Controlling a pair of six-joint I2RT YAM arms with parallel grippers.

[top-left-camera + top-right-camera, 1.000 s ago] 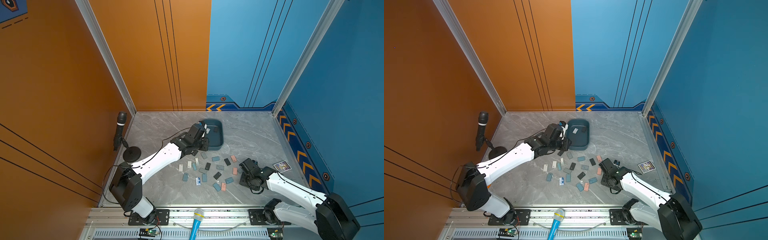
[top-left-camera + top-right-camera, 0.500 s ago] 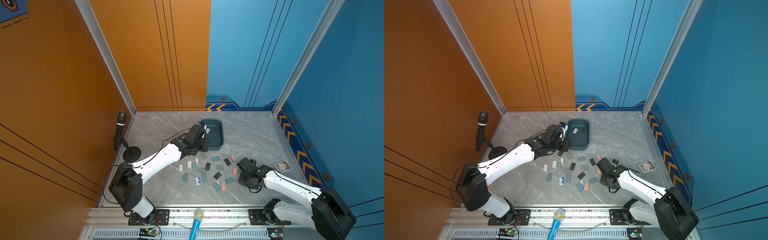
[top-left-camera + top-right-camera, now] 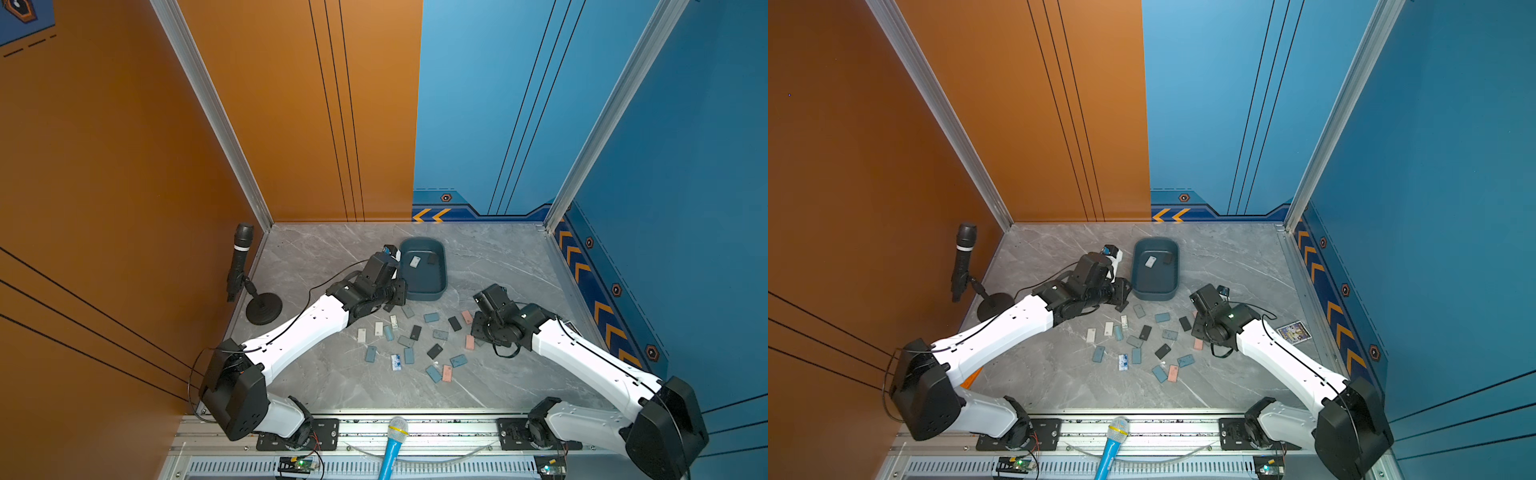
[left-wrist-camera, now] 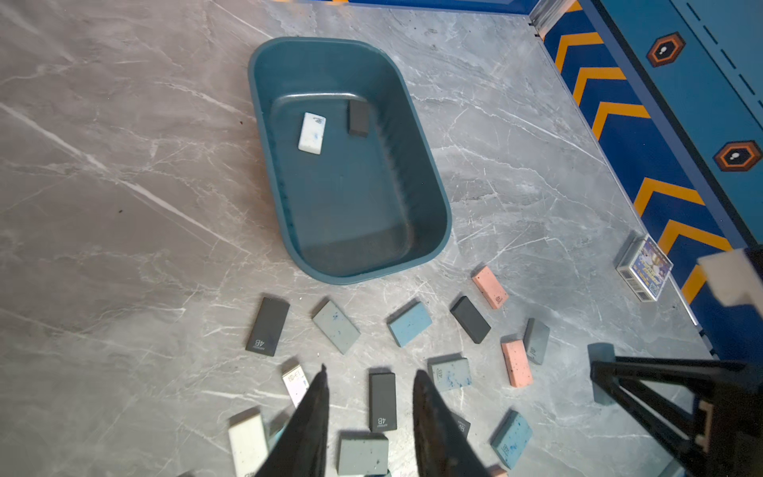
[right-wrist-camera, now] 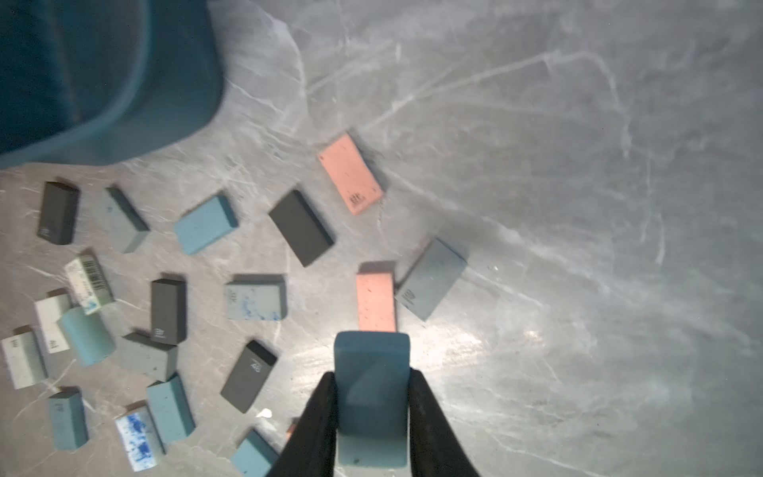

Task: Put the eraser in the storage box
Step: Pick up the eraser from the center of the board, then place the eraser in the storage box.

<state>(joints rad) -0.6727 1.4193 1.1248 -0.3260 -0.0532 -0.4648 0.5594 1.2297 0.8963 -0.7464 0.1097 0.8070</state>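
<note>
Right jaws pinching blue eraser (image 5: pixel 371 396), pink eraser (image 5: pixel 375 301) just beyond its tip, box (image 5: pixel 165 82) farther off past scattered erasers (image 5: pixel 205 225), left jaws spread and empty, black eraser (image 4: pixel 382 400) ahead between them, box beyond holding white eraser (image 4: pixel 311 133).

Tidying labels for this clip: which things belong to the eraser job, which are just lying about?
Job: storage box, two erasers inside, scattered erasers, blue eraser in right gripper.
Lying about: printed box, black microphone, blue microphone.

storage box (image 4: pixel 355 198): smooth plastic, slight sheen
tabletop (image 4: pixel 124 206): marble-look, polished, glossy
held eraser (image 5: pixel 371 371): matt, rubbery, faintly speckled
loose erasers (image 5: pixel 205 225): matt, some blue-smudged
</note>
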